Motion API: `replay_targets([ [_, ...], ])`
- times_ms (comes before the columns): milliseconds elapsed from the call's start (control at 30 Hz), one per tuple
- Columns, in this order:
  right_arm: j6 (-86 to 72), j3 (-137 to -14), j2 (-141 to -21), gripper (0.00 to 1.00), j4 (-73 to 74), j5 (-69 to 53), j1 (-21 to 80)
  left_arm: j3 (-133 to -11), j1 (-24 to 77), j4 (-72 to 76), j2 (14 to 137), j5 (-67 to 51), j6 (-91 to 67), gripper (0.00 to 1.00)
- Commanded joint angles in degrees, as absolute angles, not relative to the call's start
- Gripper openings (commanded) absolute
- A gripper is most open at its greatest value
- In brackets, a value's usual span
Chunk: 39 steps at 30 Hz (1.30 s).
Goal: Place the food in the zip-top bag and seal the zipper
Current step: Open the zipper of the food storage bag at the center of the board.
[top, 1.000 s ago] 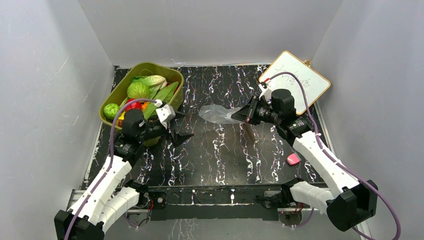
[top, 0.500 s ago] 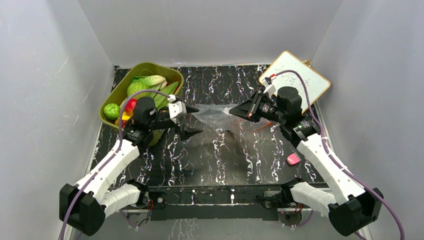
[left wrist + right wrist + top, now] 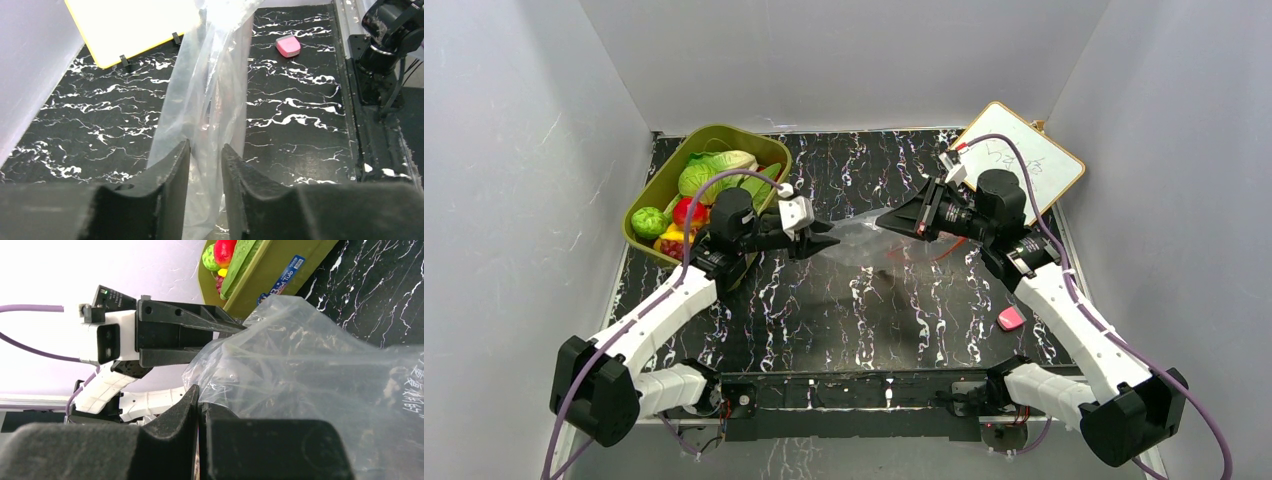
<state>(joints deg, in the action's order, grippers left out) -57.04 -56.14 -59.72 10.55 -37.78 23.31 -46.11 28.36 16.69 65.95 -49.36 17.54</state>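
The right claw [image 3: 882,221] pinches one edge of the zip-top bag [image 3: 861,238], lifted above the middle of the table [image 3: 854,310]. The left claw [image 3: 832,241] is narrow, with a finger on each side of the bag's other edge.

- Blue sticker [image 3: 282,272] on the outer wall of the olive-green tub [image 3: 315,250]: white lettering that appears to read "Bowl Tub"; any finer print on it is too small to read.
- Dark printed characters [image 3: 414,385] on the clear zip-top bag [image 3: 310,365], at the right edge of the right wrist view: stacked in a short column, not legible.
- Handwritten marks [image 3: 1004,157] on the whiteboard [image 3: 1034,175], at the far right corner of the table [image 3: 864,300]: thin strokes, cannot be deciphered.
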Motion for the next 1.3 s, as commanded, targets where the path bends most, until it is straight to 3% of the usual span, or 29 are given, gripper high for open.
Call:
replay_targets([
  [0, -54.98, -57.51, -59.82, 0.00, 4.96, -39.21, 23.64, -47.87, 28.68, 19.70, 66.34, -49.27, 17.01, 0.12],
  [67, -52.61, -57.85, -60.07, 0.00, 4.97, -39.12, 23.64, -48.01, 28.69, 19.14, 65.56, -48.46, 15.94, 0.00],
  [133, -49.30, -58.12, -59.89, 0.04, 4.44, -38.64, 23.63, -48.47, 28.69, 17.78, 64.18, -46.76, 13.72, 0.00],
  [300, -39.33, -58.03, -56.93, 0.45, 3.62, -30.73, 23.58, -49.18, 28.71, 12.79, 59.50, -41.00, 4.03, 0.00],
  [533, -33.41, -53.28, -49.37, 0.75, -0.20, -23.17, 23.55, -48.75, 28.62, 6.70, 51.67, -33.98, -11.16, 0.00],
  [633, -31.75, -51.84, -47.24, 0.79, 3.93, -20.40, 23.53, -52.98, 28.55, 0.17, 50.03, -30.56, -15.39, 0.00],
  [800, -35.89, -42.32, -39.29, 0.79, -2.20, -18.67, 23.51, -64.00, 28.56, -12.35, 49.83, -24.04, -20.46, 0.00],
  [1100, -47.07, -30.49, -29.68, 0.74, -13.09, -18.54, 23.55, -73.50, 28.56, -20.45, 48.39, -17.82, -27.33, 0.00],
  [1267, -55.12, -29.94, -28.88, 0.64, -14.43, -17.59, 23.55, -81.04, 28.52, -22.98, 50.58, -23.70, -30.41, 0.00],
])
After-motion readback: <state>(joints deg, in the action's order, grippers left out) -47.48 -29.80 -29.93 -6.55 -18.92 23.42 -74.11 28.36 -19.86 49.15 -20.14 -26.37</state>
